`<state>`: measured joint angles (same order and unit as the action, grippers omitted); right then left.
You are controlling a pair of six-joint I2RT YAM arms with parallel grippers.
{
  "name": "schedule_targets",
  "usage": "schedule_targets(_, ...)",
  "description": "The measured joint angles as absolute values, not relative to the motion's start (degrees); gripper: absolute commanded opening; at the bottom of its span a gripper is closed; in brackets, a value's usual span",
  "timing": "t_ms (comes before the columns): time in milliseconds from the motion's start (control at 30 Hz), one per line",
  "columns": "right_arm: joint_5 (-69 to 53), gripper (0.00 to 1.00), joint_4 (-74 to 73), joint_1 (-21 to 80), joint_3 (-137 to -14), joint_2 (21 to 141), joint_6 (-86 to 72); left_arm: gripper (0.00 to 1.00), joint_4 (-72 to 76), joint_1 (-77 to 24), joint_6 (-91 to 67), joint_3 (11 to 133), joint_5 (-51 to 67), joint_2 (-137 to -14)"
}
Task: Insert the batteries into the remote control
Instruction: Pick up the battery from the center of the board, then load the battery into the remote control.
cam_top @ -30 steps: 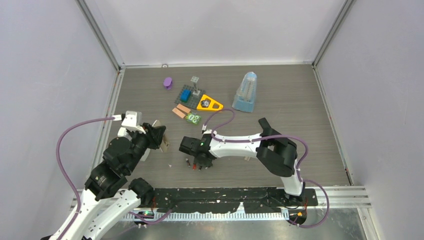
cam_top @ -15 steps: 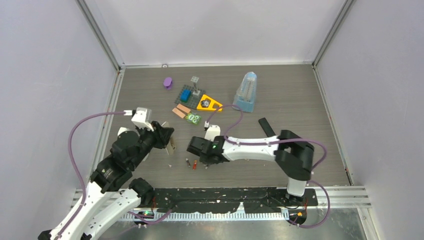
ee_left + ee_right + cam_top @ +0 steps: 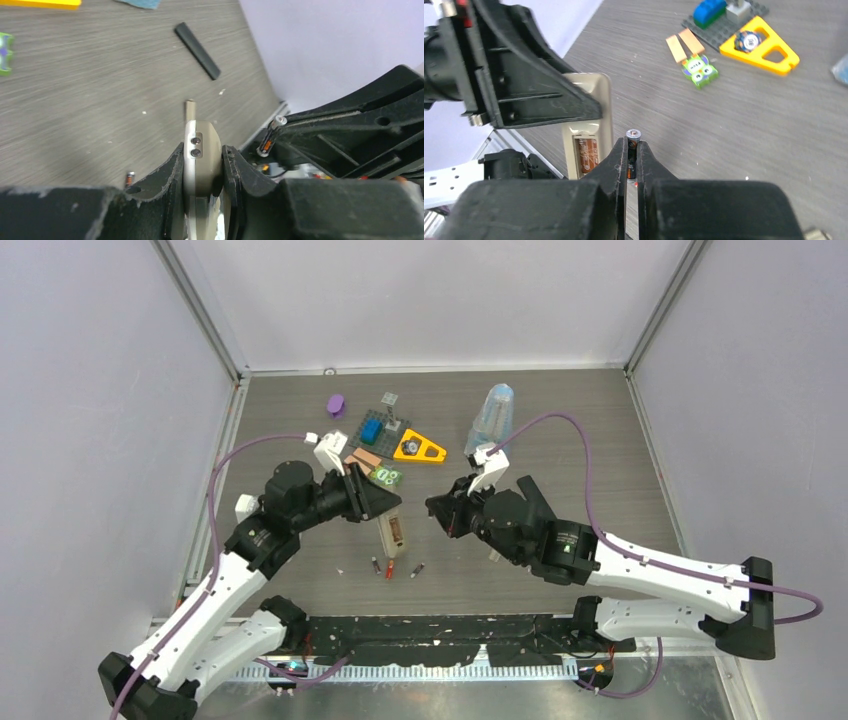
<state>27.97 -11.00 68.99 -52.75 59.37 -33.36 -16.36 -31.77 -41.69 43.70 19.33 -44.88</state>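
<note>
My left gripper (image 3: 378, 504) is shut on the pale remote control (image 3: 392, 533) and holds it off the table, back side towards the right arm. In the left wrist view the remote (image 3: 202, 150) is clamped edge-on between the jaws. In the right wrist view its open compartment (image 3: 586, 152) is empty and brown inside. My right gripper (image 3: 632, 146) is shut on one battery (image 3: 632, 142), held upright just right of the remote. That battery also shows in the left wrist view (image 3: 269, 137). Three batteries (image 3: 389, 568) lie on the table below the remote.
A flat black strip (image 3: 197, 43) lies on the table beyond the remote. At the back are a purple piece (image 3: 336, 405), a brick plate (image 3: 380, 428), a yellow triangle (image 3: 418, 448), a green toy (image 3: 387, 476) and a clear blue container (image 3: 490, 420).
The left arm has carried the remote right, to the table's middle. The right arm has risen from the batteries with one battery in its jaws and swung round to face the remote.
</note>
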Motion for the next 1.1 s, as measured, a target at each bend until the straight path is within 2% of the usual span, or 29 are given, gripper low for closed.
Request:
schedule_targets(267,22.09,0.05,-3.11,70.98,-52.34,59.31,-23.92,0.00,-11.31,-30.24,-52.23,43.70,26.89,-45.91)
schedule_targets(567,20.62,0.05,1.56,73.80,-52.34,61.93,-20.45,0.00,-10.90,-29.61,-56.84,43.68,27.94,-45.65)
schedule_targets(1100,23.49,0.05,1.43,75.55,-52.34,64.16,-18.33,0.00,-9.67,-29.50,-59.16,42.70,28.56,-46.26)
